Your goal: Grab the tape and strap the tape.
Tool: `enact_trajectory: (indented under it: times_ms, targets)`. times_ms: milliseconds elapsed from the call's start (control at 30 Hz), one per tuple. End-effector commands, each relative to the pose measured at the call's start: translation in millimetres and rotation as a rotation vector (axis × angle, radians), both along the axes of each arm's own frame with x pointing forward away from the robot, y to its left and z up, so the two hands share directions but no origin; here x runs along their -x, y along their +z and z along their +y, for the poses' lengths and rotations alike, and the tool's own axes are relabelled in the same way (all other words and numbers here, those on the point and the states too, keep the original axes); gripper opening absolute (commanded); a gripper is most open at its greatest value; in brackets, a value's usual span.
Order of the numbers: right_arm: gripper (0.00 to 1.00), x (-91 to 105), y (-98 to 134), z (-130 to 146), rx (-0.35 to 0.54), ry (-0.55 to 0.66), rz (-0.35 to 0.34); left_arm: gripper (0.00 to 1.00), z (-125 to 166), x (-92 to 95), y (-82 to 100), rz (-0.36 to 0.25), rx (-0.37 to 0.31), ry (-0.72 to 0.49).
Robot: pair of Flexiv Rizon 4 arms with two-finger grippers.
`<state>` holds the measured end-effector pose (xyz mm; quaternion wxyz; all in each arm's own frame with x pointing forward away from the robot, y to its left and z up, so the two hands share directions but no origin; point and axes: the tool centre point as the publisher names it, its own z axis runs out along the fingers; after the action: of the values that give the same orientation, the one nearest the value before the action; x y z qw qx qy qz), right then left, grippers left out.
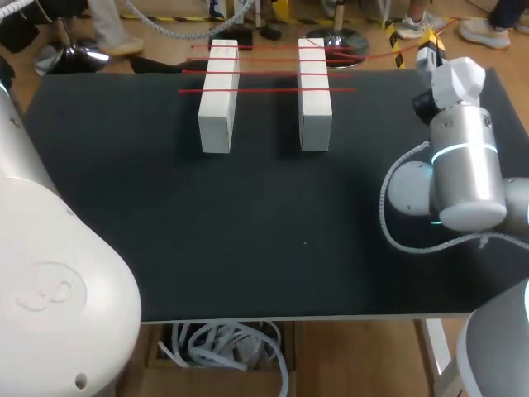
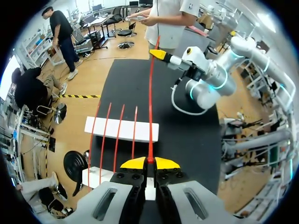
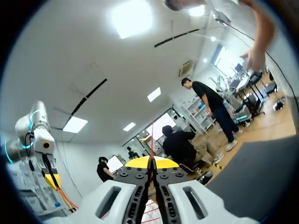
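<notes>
Left gripper (image 2: 150, 163) clamped tight, yellow tips pinched on the end of a red tape (image 2: 150, 102). The line runs straight out ahead of it, over the black table (image 2: 187, 135), to the right gripper (image 2: 158, 54) at the far end. Over to the right wrist and it's the same story: the right gripper (image 3: 152, 162) is closed too, the thin red tape (image 3: 152, 140) coming out from between its tips. So each claw has one end and the tape sags between them. That looks like the whole point: held at both ends, it can be lowered squarely across both supports rather than draped crooked. From above, the right gripper (image 1: 429, 48) sits in the upper right of the frame, by the table's far right corner; the left claw does not show there. Beside the held tape, four more red strips (image 2: 107, 135) lie side by side across two white blocks (image 1: 218, 95). In the overhead frame the blocks are at upper centre, standing parallel and apart so each strip bridges the gap. No box or tray in play; the blocks are the only holders, and those strips are what they carry. The held tape seems bound for the blocks' bare lower stretch.
</notes>
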<state>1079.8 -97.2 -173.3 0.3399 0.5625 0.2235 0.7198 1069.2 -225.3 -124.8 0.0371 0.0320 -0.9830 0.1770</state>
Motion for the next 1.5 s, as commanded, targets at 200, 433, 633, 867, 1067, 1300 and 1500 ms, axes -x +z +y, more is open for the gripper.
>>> enact_trajectory:
  times_ms: [200,433,633,867,1067,1300,1500]
  targets:
    - [0.0,10.1,6.5,28.4,-0.314,-0.147,0.177,0.0,0.0,0.5,0.5,0.001,-0.003,0.001]
    - [0.0,8.0,12.9,28.7,-0.462,-0.194,0.244,0.0,0.0,0.5,0.5,0.001,-0.003,0.001]
    - [0.0,7.5,15.3,30.4,-0.544,-0.202,0.261,0.0,0.0,0.5,0.5,0.001,-0.003,0.001]
    - [0.0,7.5,15.3,30.4,-0.544,-0.202,0.261,0.0,0.0,0.5,0.5,0.001,-0.003,0.001]
    - [0.0,12.1,9.3,32.8,-0.387,-0.239,0.37,0.0,0.0,0.5,0.5,0.001,-0.003,0.001]
    - [0.0,14.3,1.7,35.1,-0.028,-0.243,0.515,0.0,0.0,0.5,0.5,0.001,-0.003,0.001]
    - [0.0,7.8,7.7,33.3,0.102,-0.216,0.495,0.0,0.0,0.5,0.5,0.001,-0.003,0.001]
